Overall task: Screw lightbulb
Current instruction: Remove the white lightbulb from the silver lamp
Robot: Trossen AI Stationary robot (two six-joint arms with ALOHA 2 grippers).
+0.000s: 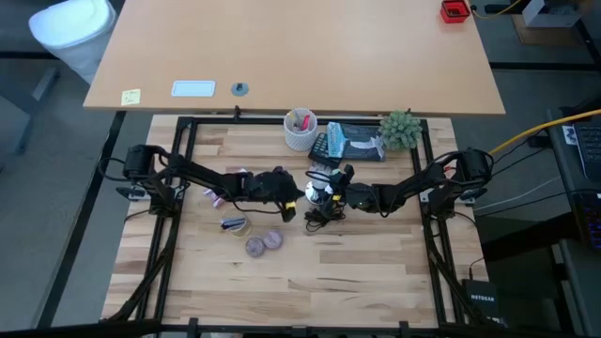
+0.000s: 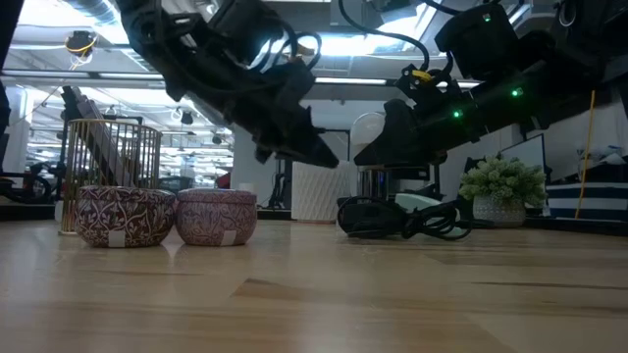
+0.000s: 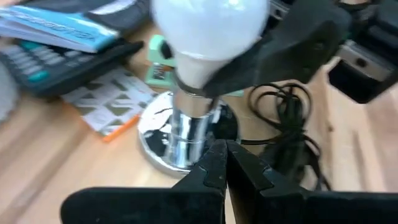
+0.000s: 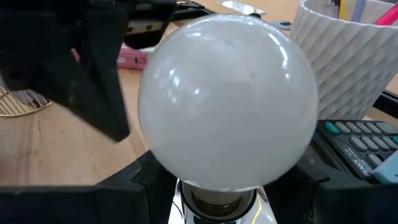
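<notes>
The white round lightbulb [image 4: 227, 99] stands upright, its neck in a chrome lamp socket [image 3: 186, 127] on a round chrome base, at the table's middle back [image 1: 319, 192]. My right gripper [image 1: 332, 194] comes from the right and is part open around the bulb. My left gripper [image 3: 225, 163] comes from the left, is shut and empty, and its tips stand just short of the chrome stem. My right gripper holds the bulb low down, at its neck [image 3: 205, 70] just above the socket, with one finger [image 3: 273, 53] on each side. The fingers come level from the table's right side. The bulb stays upright with its base in the socket.
A black cord [image 1: 319, 216] lies coiled near the lamp base. Behind it stand a white patterned cup of pens [image 1: 301, 130], a calculator with a booklet [image 1: 347, 143] and a small green plant [image 1: 402, 130]. Two purple tins [image 1: 264, 242] sit nearer the front left.
</notes>
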